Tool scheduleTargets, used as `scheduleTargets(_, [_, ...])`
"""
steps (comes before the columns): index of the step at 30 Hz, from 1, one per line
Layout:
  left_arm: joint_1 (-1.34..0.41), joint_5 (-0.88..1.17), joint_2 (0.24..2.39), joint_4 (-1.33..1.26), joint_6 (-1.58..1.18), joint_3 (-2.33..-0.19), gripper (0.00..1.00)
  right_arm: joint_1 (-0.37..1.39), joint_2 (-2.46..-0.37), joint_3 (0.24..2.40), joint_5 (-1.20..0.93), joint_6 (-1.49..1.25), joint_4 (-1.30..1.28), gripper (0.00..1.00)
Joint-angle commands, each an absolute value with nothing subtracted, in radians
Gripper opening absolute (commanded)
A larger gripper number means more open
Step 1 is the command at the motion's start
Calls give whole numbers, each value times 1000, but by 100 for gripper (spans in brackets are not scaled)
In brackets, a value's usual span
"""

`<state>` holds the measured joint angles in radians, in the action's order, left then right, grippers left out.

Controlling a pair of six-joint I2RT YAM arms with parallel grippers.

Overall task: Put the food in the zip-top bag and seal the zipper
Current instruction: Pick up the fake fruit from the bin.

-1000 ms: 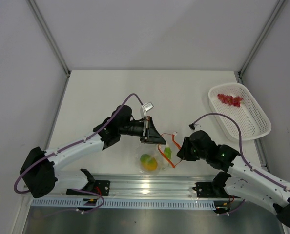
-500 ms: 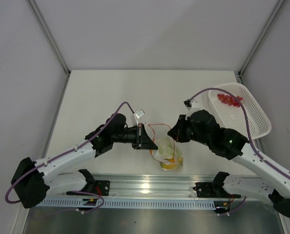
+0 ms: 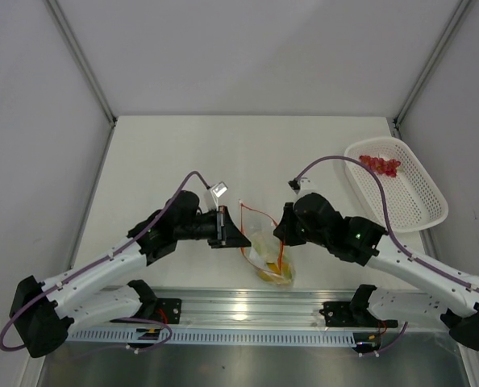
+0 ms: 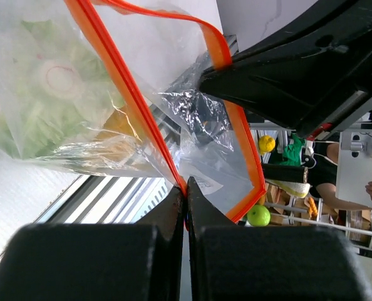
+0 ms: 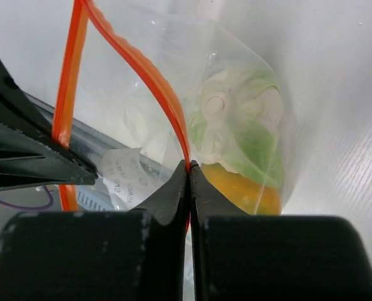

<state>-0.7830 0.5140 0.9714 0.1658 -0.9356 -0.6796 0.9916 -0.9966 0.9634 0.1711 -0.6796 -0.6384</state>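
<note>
The white table (image 3: 183, 153) carries a white mesh basket (image 3: 401, 200) at its far right, with red grapes (image 3: 380, 164) inside. Well left of the basket, near the table's front edge, the clear bag (image 3: 265, 242) hangs between both arms with its mouth open. It holds a green-and-whitish piece (image 5: 236, 119) above a yellow-orange fruit (image 5: 248, 191). The left gripper (image 4: 185, 194) is clamped on the orange zipper strip (image 5: 69, 75) on the side away from the basket, and the right gripper (image 5: 188, 169) pinches the strip on the basket side
</note>
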Motion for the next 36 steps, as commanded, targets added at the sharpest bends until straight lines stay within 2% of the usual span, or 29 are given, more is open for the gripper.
scheduleTargets(1, [-776, 494, 927, 175, -902, -716, 1, 994, -1002, 991, 209, -672, -624, 0])
scheduleTargets(3, [-772, 476, 926, 199, -873, -739, 1, 992, -1003, 1002, 212, -666, -621, 4])
scheduleTargets(6, [-740, 503, 937, 238, -850, -738, 1, 988, -1012, 1022, 207, -655, -626, 20])
scheduleTargets(7, [-730, 511, 936, 235, -851, -733, 1, 986, -1017, 1028, 204, -652, -630, 35])
scheduleTargets(16, [-666, 552, 905, 198, -844, -666, 1, 927, -1002, 1147, 225, -609, -762, 75])
scheduleTargets(20, [-663, 566, 917, 178, -839, -661, 1, 833, -1000, 1229, 252, -572, -795, 82])
scheduleTargets(28, [-663, 612, 948, 132, -831, -669, 1, 374, -1104, 1310, 297, -535, -706, 86])
scheduleTargets(34, [-663, 661, 998, 147, -795, -706, 1, 86, -1242, 1244, 331, -747, -511, 86])
scheduleTargets(36, [-663, 661, 1009, 153, -773, -716, 1, 48, -1282, 1209, 351, -801, -419, 85])
